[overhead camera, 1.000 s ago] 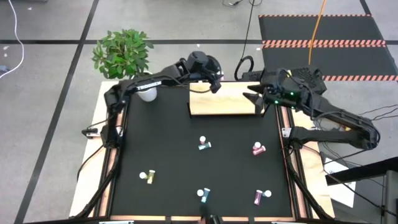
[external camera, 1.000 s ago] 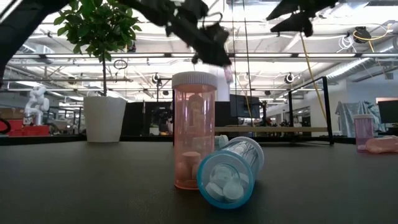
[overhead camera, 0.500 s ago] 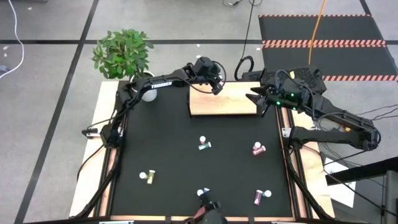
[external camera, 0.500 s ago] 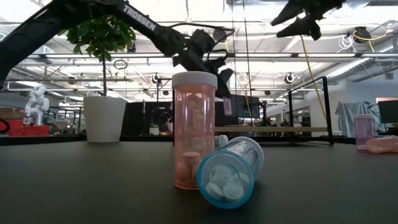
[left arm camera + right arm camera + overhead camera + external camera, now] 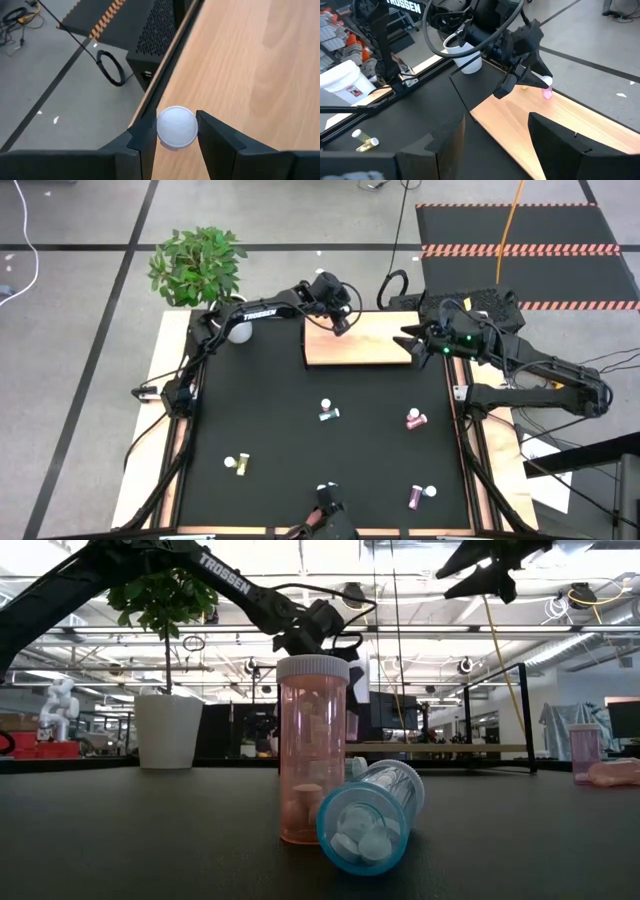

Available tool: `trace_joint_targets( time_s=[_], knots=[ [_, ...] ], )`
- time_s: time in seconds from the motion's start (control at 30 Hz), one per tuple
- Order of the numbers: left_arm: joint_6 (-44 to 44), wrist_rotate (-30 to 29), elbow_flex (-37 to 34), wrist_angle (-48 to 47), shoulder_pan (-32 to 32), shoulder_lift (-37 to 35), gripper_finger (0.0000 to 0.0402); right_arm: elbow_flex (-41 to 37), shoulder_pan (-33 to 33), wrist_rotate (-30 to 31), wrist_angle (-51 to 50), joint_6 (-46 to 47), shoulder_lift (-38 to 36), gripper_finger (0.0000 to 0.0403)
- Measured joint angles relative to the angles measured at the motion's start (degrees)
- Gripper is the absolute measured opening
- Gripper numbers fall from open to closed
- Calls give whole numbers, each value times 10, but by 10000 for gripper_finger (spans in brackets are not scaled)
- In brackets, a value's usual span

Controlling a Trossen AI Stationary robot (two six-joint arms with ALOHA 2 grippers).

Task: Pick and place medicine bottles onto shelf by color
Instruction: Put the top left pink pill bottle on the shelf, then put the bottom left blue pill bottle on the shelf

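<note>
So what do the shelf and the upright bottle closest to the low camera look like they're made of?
The shelf: light wood or wood-look laminate, matte, with visible straight grain and a thin dark edge. The upright bottle: translucent pink-orange plastic, glossy, since pills show through its wall; its cap looks like opaque white plastic.

The high view looks straight down on the whole tabletop (image 5: 300, 420). The low view sits at tabletop level, close behind two bottles, facing the room. Each wrist view looks past its own fingers; both share the shelf (image 5: 250, 65) with the high view.
</note>
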Motion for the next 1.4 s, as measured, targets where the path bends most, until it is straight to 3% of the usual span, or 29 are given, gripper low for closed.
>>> trace_joint_targets(
  time_s=[0.87, 1.4],
  knots=[
    [-33, 2, 0, -35, 10, 0, 134, 0, 36, 40, 0, 16, 0, 215],
    [-25, -1, 0, -37, 10, -15, 213, 0, 36, 40, 0, 22, 0, 215]
  ],
)
